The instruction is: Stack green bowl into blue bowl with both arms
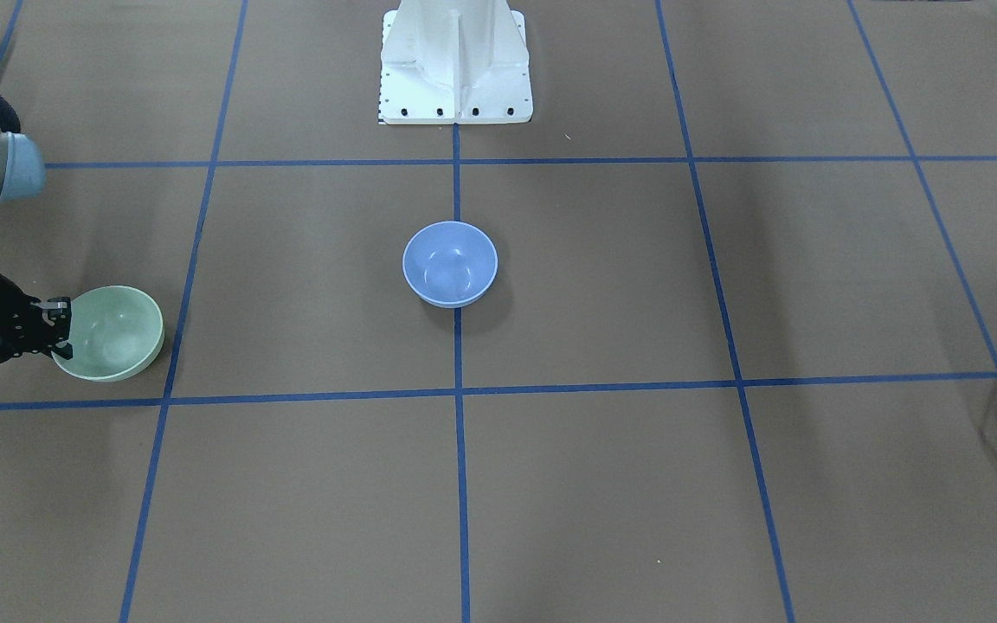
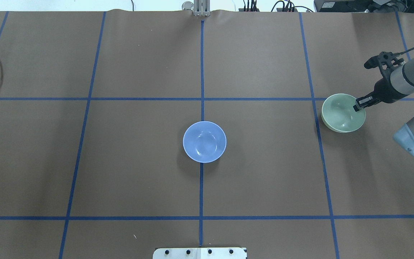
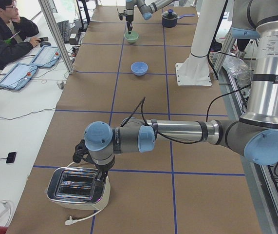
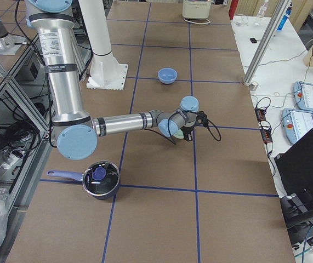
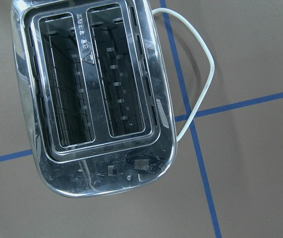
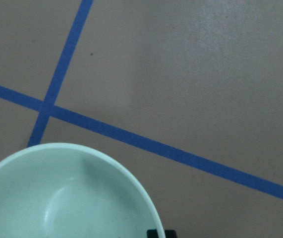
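Front-facing view: my right gripper (image 1: 61, 327) sits at the 9 o'clock rim of the green bowl (image 1: 113, 336). The bowl stands on the brown table (image 1: 602, 484) at about 8 o'clock from the blue bowl (image 1: 450, 264), well apart from it. The blue bowl stands upright on a blue tape line (image 1: 457, 190), at 6 o'clock from my white pedestal base (image 1: 455, 69).

Overhead view: the green bowl (image 2: 341, 117) lies at 2 o'clock from the blue bowl (image 2: 204, 141). My right gripper (image 2: 358, 105) reaches across the green rim at its 2 o'clock side. It pinches the rim.

Left side view: my left arm (image 3: 177, 131) stretches low, its left gripper (image 3: 101, 171) pointing down over a chrome toaster (image 3: 75, 187). It is parted, though I cannot tell how far.

Right side view: my right arm (image 4: 123, 121) ends over the green bowl and hides most of it. A lidded dark pot (image 4: 100, 179) stands at 8 o'clock from there.

Left wrist view: the toaster's two slots face up at me, and its white cord (image 5: 200, 64) loops at 2 o'clock.

Right wrist view: the green bowl (image 6: 67, 193) fills the 7 o'clock corner. One black fingertip (image 6: 161, 233) shows just outside its rim.
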